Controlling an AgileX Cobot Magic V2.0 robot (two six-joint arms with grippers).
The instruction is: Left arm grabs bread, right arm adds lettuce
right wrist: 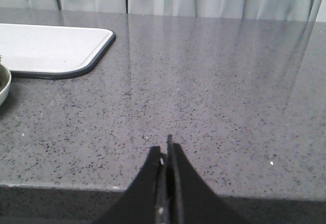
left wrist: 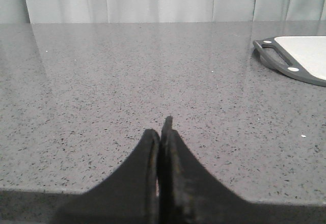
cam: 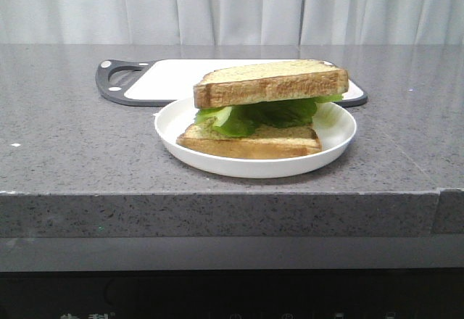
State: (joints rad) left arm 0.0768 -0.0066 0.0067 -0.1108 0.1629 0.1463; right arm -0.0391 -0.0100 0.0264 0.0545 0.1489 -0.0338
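Basically done: bread (cam: 270, 82) tops lettuce (cam: 254, 116) on plate (cam: 341, 134), centre frame. Left gripper (left wrist: 162, 132) and right gripper (right wrist: 166, 150) closed, empty, nothing left but stopping.

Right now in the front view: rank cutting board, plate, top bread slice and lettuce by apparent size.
1. Cutting board, widest, though partly hidden behind the plate and farther back.
2. Plate.
3. Top bread slice.
4. Lettuce, only its edge shows between the slices, so its true size is unsure.
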